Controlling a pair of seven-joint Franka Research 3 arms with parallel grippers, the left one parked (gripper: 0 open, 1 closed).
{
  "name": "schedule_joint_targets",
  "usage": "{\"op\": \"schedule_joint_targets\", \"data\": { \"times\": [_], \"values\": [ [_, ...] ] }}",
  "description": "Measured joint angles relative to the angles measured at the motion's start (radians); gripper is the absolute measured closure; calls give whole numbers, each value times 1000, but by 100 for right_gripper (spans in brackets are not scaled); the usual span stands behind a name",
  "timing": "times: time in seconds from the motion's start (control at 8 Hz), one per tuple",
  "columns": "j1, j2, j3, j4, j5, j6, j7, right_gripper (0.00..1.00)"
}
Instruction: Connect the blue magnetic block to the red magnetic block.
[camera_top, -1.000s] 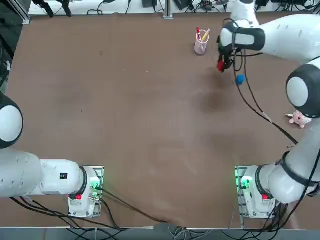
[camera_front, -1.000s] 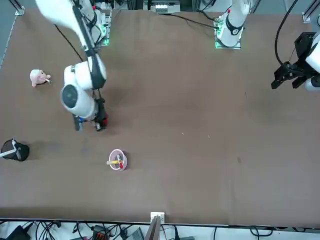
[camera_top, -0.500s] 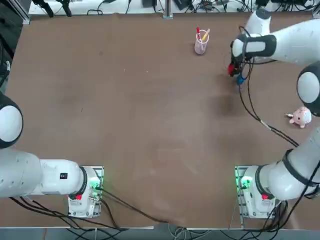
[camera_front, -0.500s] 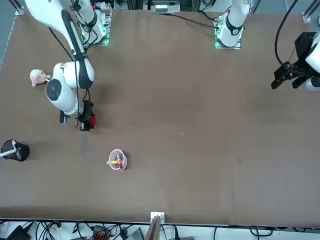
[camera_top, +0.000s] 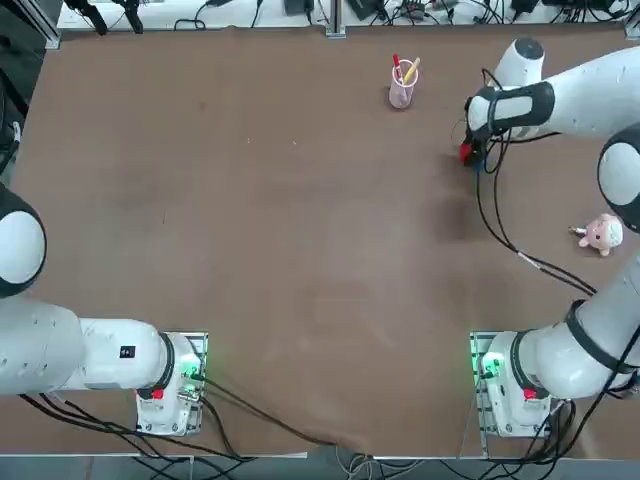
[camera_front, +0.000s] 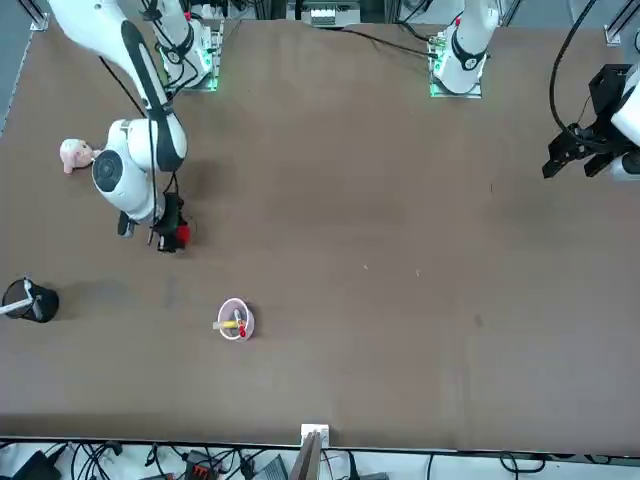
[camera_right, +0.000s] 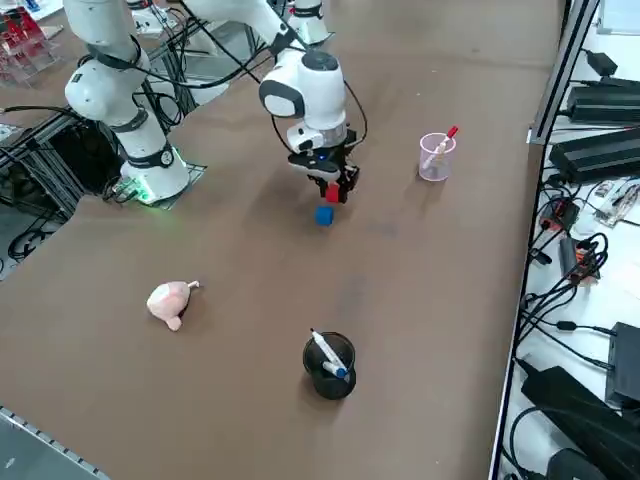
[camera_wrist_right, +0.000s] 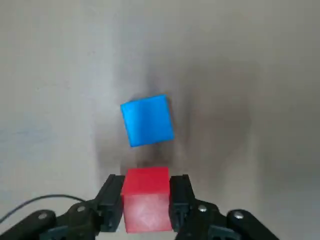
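No readable text, label, brand, number or sign in any view. Cube faces plain; small dark patch on parked arm's casing, lower left of top view, illegible.

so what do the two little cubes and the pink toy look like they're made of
The red magnetic block, clamped in the right hand, and the blue magnetic block on the table look like hard plastic: flat plain faces, crisp edges, uniform matte colour. The pink plush toy looks like soft fabric, with a rounded, fuzzy outline, though that is less sure.
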Motion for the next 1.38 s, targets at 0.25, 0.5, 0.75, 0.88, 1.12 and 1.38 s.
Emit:
{"op": "schedule_joint_targets", "data": {
  "times": [0.25, 0.5, 0.75, 0.88, 1.12, 1.38],
  "values": [
    [-11, 3, 0, -8, 0, 1, -31, 51],
    [-33, 7, 0, -13, 0, 1, -60, 51],
    [-42, 19, 0, -14, 0, 7, -68, 51],
    [-44, 24, 1, -14, 0, 11, -69, 51],
    [-49, 30, 1, -14, 0, 12, -85, 51],
    [-52, 30, 1, -14, 0, 13, -120, 50]
  ]
}}
